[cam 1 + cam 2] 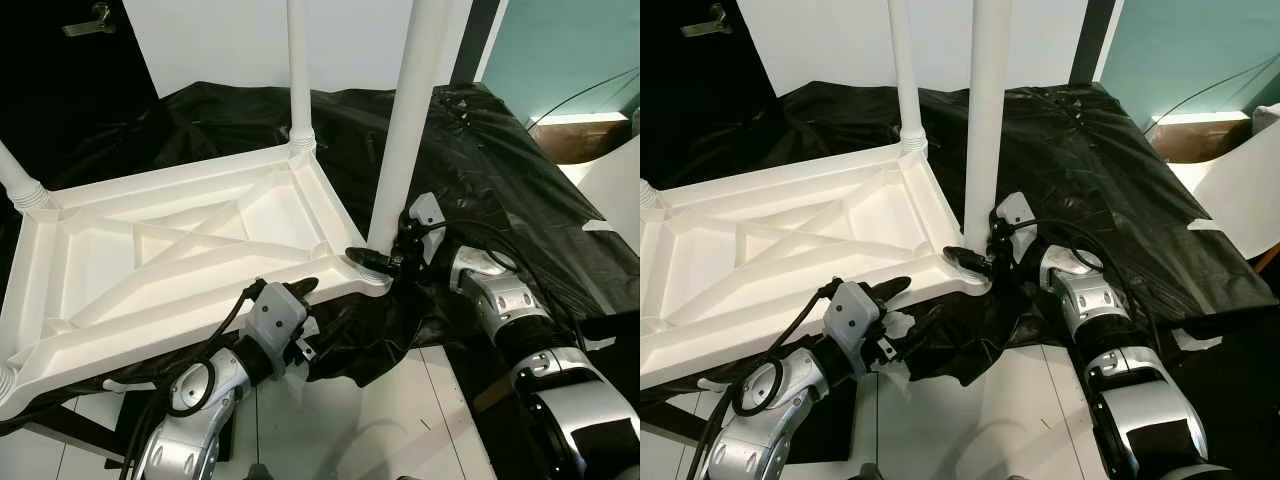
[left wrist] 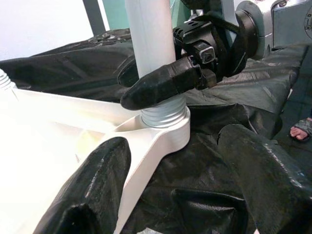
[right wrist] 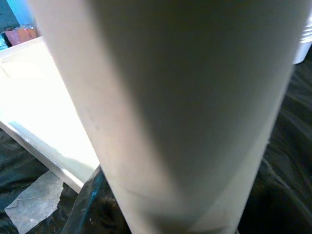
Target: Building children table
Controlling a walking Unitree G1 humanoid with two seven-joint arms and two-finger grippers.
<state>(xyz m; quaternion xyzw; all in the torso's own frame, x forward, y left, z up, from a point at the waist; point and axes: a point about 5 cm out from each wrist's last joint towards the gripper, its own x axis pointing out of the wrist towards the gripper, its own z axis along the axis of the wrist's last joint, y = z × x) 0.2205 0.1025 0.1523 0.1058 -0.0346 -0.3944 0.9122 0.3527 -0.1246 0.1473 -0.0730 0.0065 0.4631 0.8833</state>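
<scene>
Item: white plastic tabletop, lying upside down on a black sheet, ribbed underside up; its near edge overhangs the sheet above pale floor.

Legs: we count one leg upright in the near right corner socket, a second leg upright at the far corner, and a third leg at the far left corner.

Right gripper: closed round the base of the near leg, just above the threaded collar; one finger wraps its front.

Left gripper: its fingers spread wide, holding nothing; one finger lies against the tabletop's near edge, the other beside it over the sheet.

Open room: we note bare sheet right of the socket, floor in front
</scene>
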